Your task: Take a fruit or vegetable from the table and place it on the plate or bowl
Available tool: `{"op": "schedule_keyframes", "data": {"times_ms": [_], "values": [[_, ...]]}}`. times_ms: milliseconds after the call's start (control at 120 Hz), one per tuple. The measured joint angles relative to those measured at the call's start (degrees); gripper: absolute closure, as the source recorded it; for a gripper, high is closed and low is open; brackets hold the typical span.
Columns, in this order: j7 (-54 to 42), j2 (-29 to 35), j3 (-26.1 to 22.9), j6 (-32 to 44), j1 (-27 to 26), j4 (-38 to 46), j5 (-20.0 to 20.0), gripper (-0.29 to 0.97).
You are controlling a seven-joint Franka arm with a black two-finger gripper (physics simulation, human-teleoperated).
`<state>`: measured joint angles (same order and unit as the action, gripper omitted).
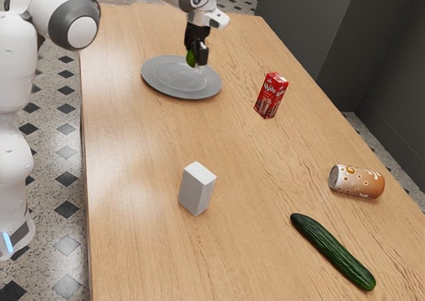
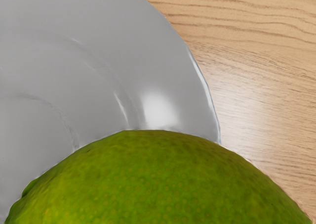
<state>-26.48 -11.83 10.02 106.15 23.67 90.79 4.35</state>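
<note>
My black gripper [image 1: 194, 56] hangs just above the grey plate [image 1: 169, 80] at the far side of the table, shut on a small green lime [image 1: 190, 57]. In the wrist view the lime [image 2: 158, 182] bulges large under my hand, with the plate [image 2: 74, 75] right beneath it and the plate's rim curving past it onto bare wood. A long dark green cucumber [image 1: 332, 250] lies near the table's front edge at the exterior view's right.
A red drink carton [image 1: 271, 95] stands to the right of the plate. A white box [image 1: 196, 188] stands mid-table. An orange and white can [image 1: 356, 181] lies on its side near the cucumber. The table drops off to a tiled floor at the exterior view's left.
</note>
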Motion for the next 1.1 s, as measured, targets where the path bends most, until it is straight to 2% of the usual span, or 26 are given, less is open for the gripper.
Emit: {"op": "schedule_keyframes", "data": {"times_ms": [217,700,867,1100], "values": [[0.0,2.7,1.3,0.2,1.8,2.6,0.1,0.26],[0.0,4.9,3.0,0.1,1.8,4.3,0.1,0.26],[-0.1,5.8,3.1,-0.1,1.7,5.0,0.1,0.09],[-0.3,6.2,3.1,-0.2,1.7,5.1,-0.1,0.02]]}}
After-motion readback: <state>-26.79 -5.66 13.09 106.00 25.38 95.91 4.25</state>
